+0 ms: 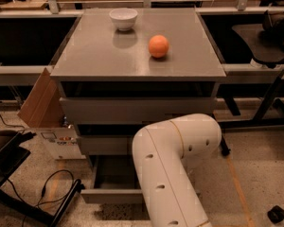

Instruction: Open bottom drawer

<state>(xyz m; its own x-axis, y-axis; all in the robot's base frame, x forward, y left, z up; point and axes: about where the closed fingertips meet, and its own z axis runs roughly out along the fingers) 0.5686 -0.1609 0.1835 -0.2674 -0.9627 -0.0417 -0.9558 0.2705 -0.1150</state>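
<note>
The grey cabinet [137, 56] has three drawers. The bottom drawer [109, 195] stands pulled out toward me; its flat grey front is low in the view and its plain grey box interior [114, 171] shows behind it. The middle drawer front [104, 144] and top drawer front [132, 110] are further in. My white arm [173, 164] bends down in front of the cabinet's lower right. The gripper is hidden behind the arm, out of view.
A white bowl [123, 18] and an orange [158, 46] sit on the cabinet top. A cardboard box [47, 115] stands left of the cabinet. Black cables [52, 186] and a dark stand lie on the floor at left. A chair base [270, 98] is at right.
</note>
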